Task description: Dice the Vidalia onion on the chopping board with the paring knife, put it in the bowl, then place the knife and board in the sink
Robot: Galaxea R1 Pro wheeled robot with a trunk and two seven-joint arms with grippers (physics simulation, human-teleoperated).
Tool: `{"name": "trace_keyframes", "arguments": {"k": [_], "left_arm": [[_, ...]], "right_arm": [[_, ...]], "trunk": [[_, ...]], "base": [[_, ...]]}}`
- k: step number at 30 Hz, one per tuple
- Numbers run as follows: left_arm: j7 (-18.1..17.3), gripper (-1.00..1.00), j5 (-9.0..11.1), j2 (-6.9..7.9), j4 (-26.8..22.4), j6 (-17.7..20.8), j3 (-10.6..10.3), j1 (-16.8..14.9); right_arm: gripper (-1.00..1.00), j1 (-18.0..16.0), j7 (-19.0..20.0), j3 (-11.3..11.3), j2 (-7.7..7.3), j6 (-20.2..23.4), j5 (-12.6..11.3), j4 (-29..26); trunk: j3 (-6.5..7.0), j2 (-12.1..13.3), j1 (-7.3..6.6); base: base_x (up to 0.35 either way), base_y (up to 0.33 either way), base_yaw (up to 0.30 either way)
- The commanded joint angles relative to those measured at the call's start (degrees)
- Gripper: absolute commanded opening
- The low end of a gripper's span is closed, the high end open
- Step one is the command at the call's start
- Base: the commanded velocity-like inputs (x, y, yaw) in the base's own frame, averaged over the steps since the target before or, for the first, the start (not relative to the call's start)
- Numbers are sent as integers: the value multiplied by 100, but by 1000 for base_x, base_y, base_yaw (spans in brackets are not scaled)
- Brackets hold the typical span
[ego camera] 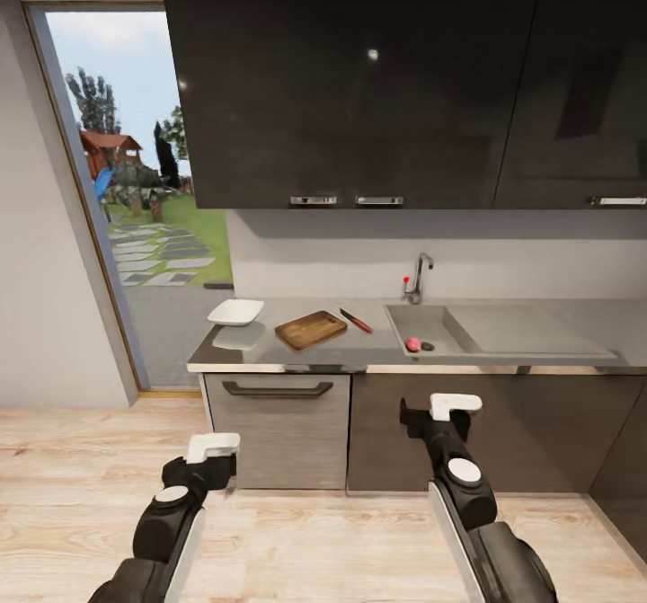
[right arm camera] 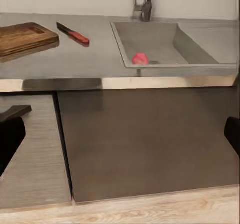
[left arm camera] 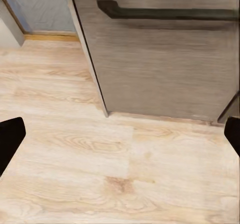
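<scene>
one onion (ego camera: 412,344) in sink (ego camera: 431,326)

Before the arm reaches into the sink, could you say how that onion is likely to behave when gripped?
The Vidalia onion looks small and rounded, so it would probably roll if nudged across the sink floor. Its smooth curved surface may slip between closing fingers. It lies beside the drain, apparently unsupported.

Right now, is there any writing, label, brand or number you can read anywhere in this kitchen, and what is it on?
None. No readable text on the chopping board, the paring knife, the bowl, the sink, the dark wall cabinets or the drawer front.
</scene>
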Motion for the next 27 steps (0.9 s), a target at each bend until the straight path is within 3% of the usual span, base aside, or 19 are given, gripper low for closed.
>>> {"name": "trace_keyframes", "arguments": {"k": [1,4,6,7,8,9,10,12,13,15,18,20,23,27], "left_arm": [[19,100,-5,-5,-6,49,-6,-127],[25,100,39,-32,-1,135,-2,-629],[26,100,111,-82,14,390,-2,-1066],[26,100,184,-112,34,679,-1,-1396],[29,100,471,-148,258,1315,0,-2307],[34,100,614,-157,453,1417,1,-2679],[39,100,758,-163,694,1483,1,-3027],[42,100,887,-167,977,1525,1,-3356],[44,100,990,-170,1310,1548,1,-3667],[45,100,1068,-171,1693,1563,1,-3955],[50,100,1175,-173,2665,1571,1,-4550],[51,100,1194,-173,2986,1568,1,-4698],[47,100,1225,-174,3443,1542,1,-4879],[30,100,1252,-165,3693,1387,1,-4943]], "right_arm": [[100,-89,-44,8,2,55,-5,-5],[100,-402,-108,8,25,196,-5,-6],[100,-630,-161,8,99,399,-5,-6],[100,-771,-188,8,174,553,-5,-6],[100,-1138,-237,8,352,828,17,2],[100,-1325,-248,8,396,892,59,16],[100,-1531,-256,8,426,964,109,41],[100,-1750,-260,12,451,1077,144,93],[100,-1982,-263,14,487,1233,168,184],[100,-2234,-264,15,535,1406,185,322],[100,-2910,-266,16,620,1687,207,988],[100,-3188,-267,14,635,1737,213,1390],[100,-3866,-259,10,653,1776,210,2561],[100,-4570,-218,3,660,1620,170,3627]], "trunk": [[-4,-5,2],[-4,-5,2],[-4,-5,2],[-4,-5,2],[-4,-5,2],[-4,-5,2],[-4,-5,2],[-4,-5,2],[-4,-5,2],[-4,-5,2],[-4,-5,2],[-4,-5,2],[-4,-5,2],[-4,-5,2]], "base": [[0,0,0],[0,0,0],[0,0,0],[0,0,0],[0,0,0],[0,0,0],[0,0,0],[0,0,0],[0,0,0],[0,0,0],[0,0,0],[0,0,0],[0,0,0],[0,0,0]]}}
